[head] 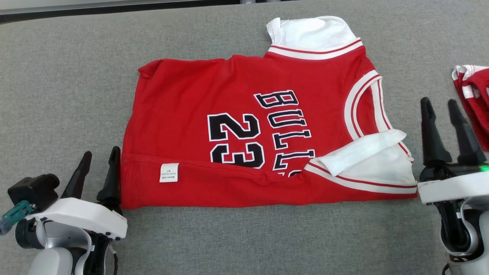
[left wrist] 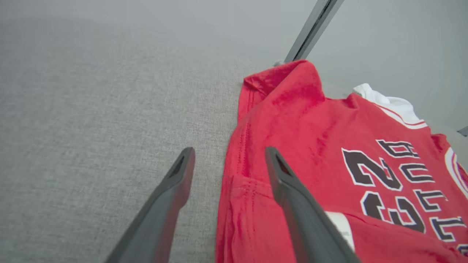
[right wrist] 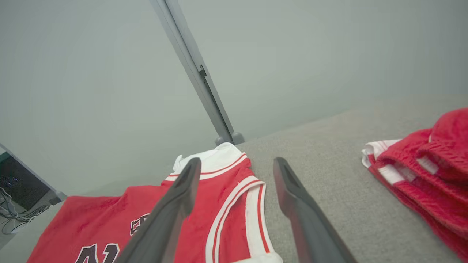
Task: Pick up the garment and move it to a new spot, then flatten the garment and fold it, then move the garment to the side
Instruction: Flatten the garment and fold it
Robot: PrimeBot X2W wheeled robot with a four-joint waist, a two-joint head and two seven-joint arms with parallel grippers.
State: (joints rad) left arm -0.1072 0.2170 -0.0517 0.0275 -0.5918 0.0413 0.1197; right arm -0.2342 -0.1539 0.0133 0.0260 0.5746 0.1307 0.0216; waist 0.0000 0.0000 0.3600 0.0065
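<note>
Standing spread and empty, your left jaws sit at the hem end of the red garment [head: 179, 126], while your right jaws, equally released, stand just off its armhole end. The garment lies folded lengthwise in the middle of the grey surface [head: 57, 76], number and lettering up; a second red-and-white bundle [head: 475, 95] rests just beyond the right jaws.
</note>
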